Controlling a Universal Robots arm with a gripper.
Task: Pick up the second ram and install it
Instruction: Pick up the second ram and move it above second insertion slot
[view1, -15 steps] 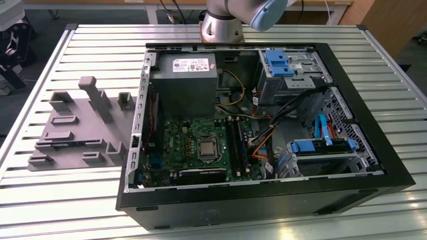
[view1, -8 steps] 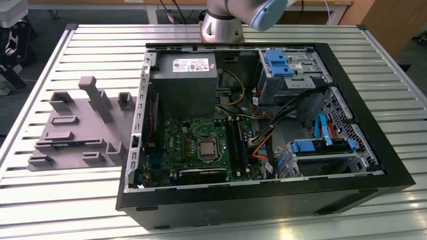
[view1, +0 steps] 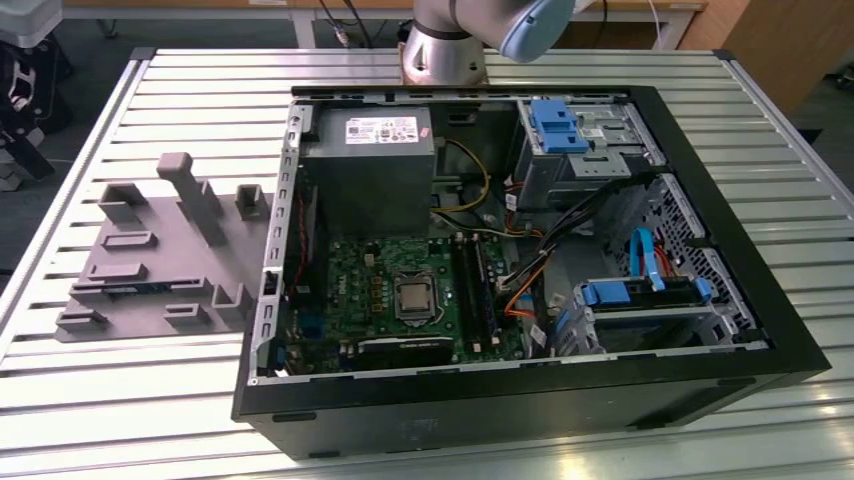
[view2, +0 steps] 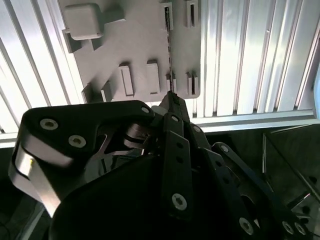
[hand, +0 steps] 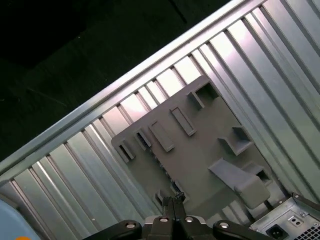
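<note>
The second ram (view2: 170, 50), a long thin blue-green circuit stick, stands on edge in the grey plastic holder tray (view2: 135, 45) on the ribbed metal table (view2: 250, 60). The black gripper (view2: 171, 98) hangs above it, fingers pinched together, grasping nothing.

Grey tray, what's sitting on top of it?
Grey blocks and the second ram, a thin stick standing on edge. Its bottom edge is hidden between them.

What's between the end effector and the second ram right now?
Nothing shows between them. In the second wrist view the end effector lines up over the second ram, which stands edge-on in the grey tray.
</note>
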